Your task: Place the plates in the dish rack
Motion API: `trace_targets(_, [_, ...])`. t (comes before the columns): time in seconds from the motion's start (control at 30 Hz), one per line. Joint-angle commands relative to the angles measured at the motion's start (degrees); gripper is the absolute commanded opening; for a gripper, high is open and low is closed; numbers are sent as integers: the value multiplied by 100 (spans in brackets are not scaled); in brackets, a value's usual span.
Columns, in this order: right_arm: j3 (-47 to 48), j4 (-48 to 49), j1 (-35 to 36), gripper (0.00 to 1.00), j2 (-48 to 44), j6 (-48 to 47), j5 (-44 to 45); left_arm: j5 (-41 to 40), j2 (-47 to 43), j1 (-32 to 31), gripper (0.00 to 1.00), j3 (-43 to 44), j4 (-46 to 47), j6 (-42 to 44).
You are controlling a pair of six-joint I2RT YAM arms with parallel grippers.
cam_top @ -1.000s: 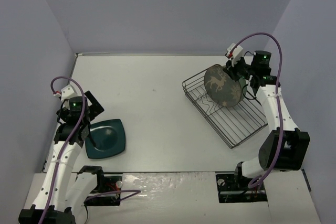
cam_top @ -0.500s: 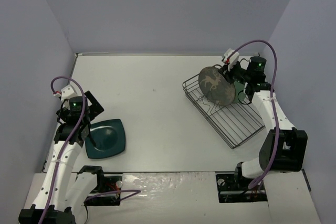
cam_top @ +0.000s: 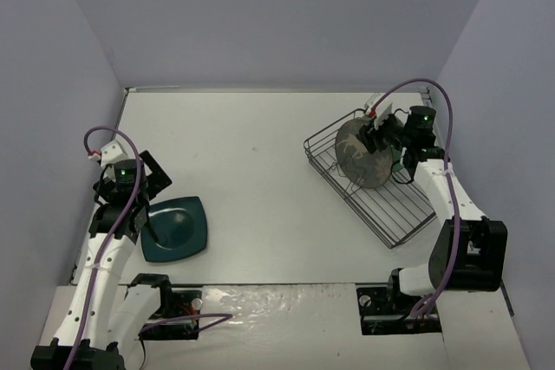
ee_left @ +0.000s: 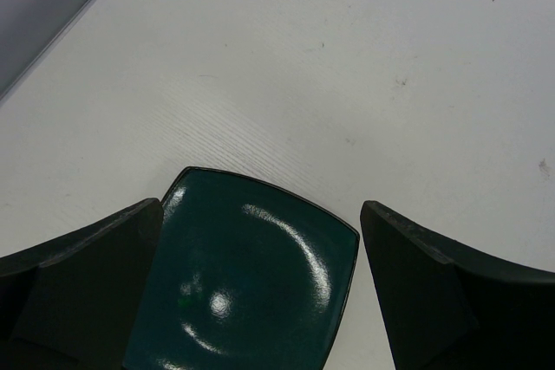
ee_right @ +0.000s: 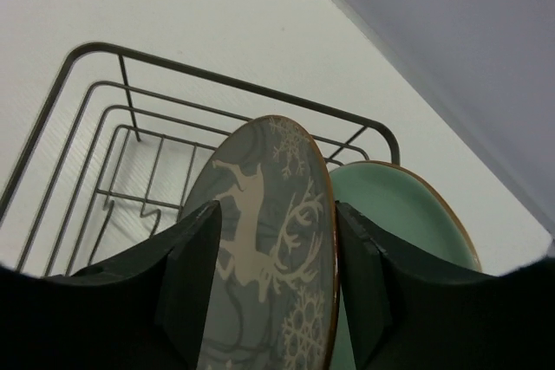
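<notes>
Right claw (ee_right: 277,214) parted, astride deer plate (ee_right: 260,179) standing in rack (ee_right: 104,49); wrist view reveals green plate (ee_right: 399,214) behind it. Left claw (ee_left: 260,214) spread above teal plate (ee_left: 251,283).

White table (cam_top: 260,171) w/ sq teal plate (cam_top: 176,229) near-left, wire dish rack (cam_top: 392,210) far-right.

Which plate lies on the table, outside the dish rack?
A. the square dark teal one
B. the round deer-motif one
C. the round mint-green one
A: the square dark teal plate lies flat on the table, while the deer plate and the mint-green plate stand in the dish rack.
</notes>
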Motion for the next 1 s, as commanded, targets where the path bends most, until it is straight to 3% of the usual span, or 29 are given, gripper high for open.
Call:
trace_targets(0.0, [62,62,42,66,-318,-84,-183,-151,-65,-20,97,348,117,56])
trace_targets(0.27, [377,142,50,99,-733,98,287,-134,-93,-20,97,391,98,29])
trace_targets(0.53, [882,529,42,100,-1227,811,787,-178,-98,-20,97,474,21,-101])
trace_targets(0.73, [1551,999,128,100,-1074,2359,1082,36,112,-20,97,727,-215,-92])
trace_targets(0.97, [2598,552,1352,100,-522,3129,1631,391,226,-11,97,775,-86,-325])
